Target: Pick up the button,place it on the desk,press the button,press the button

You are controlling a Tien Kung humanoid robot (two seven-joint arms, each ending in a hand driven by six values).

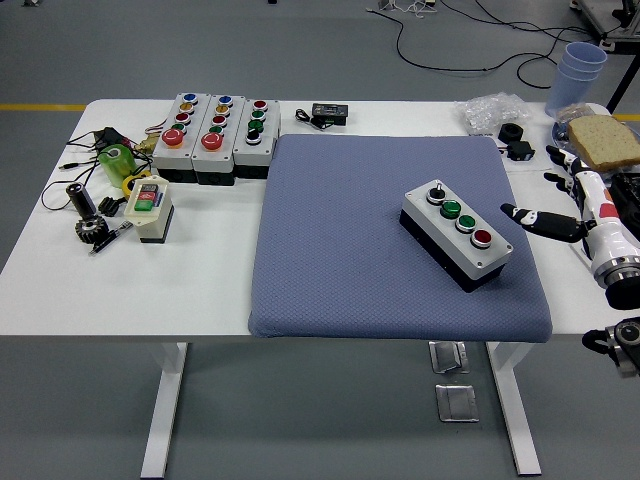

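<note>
A grey button box point(457, 236) with a black base lies on the blue mat point(340, 250), set at an angle. It carries a black switch, two green buttons and a red button point(482, 238). My right hand point(565, 205) comes in from the right edge, just right of the box and apart from it. Its fingers point(530, 218) are spread and hold nothing; one points toward the box's red end. My left hand is out of view.
Three more button boxes point(215, 135) stand at the back left. A small beige box point(148, 207), a green item, cables and metal parts lie at the left. A black adapter point(329, 114), plastic bag, blue cups point(577, 75) and a slice of bread point(603, 141) sit at the back right.
</note>
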